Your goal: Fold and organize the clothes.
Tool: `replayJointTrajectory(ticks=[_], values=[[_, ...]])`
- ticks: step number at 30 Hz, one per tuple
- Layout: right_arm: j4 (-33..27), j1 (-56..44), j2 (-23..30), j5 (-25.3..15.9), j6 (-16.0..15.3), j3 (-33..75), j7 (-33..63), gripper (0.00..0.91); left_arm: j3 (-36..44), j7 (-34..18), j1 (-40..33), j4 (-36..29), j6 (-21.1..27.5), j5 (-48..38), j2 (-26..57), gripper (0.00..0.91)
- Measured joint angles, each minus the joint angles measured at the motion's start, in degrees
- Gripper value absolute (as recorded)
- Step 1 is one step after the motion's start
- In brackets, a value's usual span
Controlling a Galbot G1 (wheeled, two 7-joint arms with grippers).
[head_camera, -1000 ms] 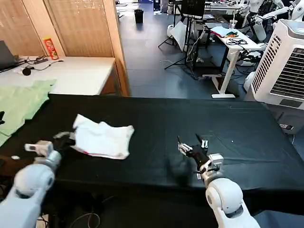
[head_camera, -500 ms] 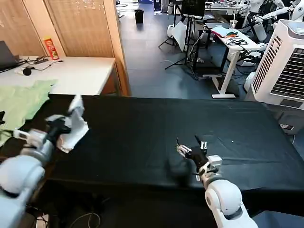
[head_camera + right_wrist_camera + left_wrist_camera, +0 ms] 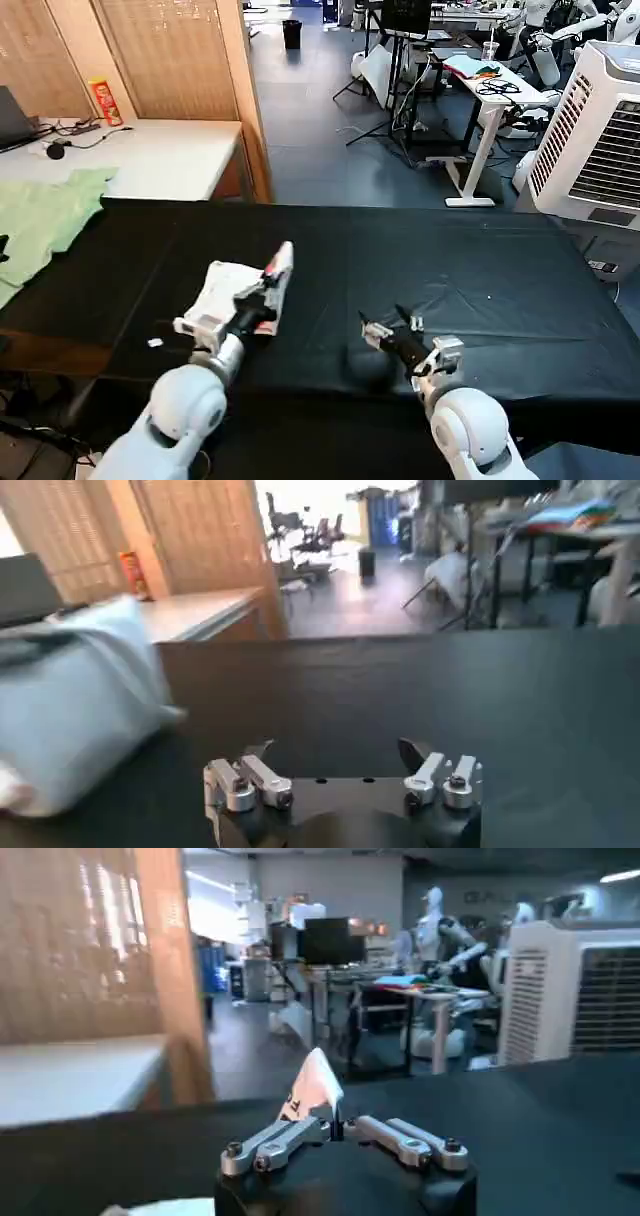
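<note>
The clothes are a white T-shirt (image 3: 225, 287), bunched on the black table (image 3: 480, 270) left of centre. One corner of it (image 3: 284, 260) is lifted off the table. My left gripper (image 3: 264, 297) is shut on that raised corner. In the left wrist view the pinched cloth (image 3: 313, 1086) stands up from the closed left gripper (image 3: 335, 1129), with dark print showing on it. My right gripper (image 3: 392, 331) hovers low over the table's front middle, open and holding nothing. In the right wrist view the open right gripper (image 3: 335, 751) points across bare cloth, with the T-shirt (image 3: 72, 715) off to one side.
A pale green garment (image 3: 42, 218) lies on the neighbouring surface at far left. Behind it a white desk (image 3: 160, 150) carries a red can (image 3: 105, 100) and cables. A white air cooler (image 3: 600, 130) stands at the back right. A small white tag (image 3: 154, 343) lies near the table's front-left edge.
My left gripper swung from the table's far left edge toward the middle, dragging the T-shirt with it. The right gripper stayed almost still.
</note>
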Motion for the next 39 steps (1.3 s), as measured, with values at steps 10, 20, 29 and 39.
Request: replayJointTrajectory(ticks=[10, 20, 29, 39], values=[[-3.9, 4.1, 2.3, 2.7, -1.3, -4.6, 0.9, 0.878, -0.4, 3.6, 0.7, -0.3, -4.0, 0.5, 0.4, 0.878], [-12.0, 8.2, 7.0, 3.8, -0.6, -7.1, 2.8, 0.829, -3.7, 3.3, 3.4, -1.1, -5.5, 1.2, 1.6, 0.878], [-16.6, 9.3, 8.7, 4.2, 0.9, -6.9, 1.1, 0.088, -6.2, 2.9, 5.8, -2.0, -6.7, 2.1, 2.1, 0.878], [-16.8, 10.5, 7.9, 4.1, 0.7, -6.1, -0.6, 0.068, -8.2, 2.2, 7.3, -2.4, -7.1, 2.0, 2.1, 0.878]])
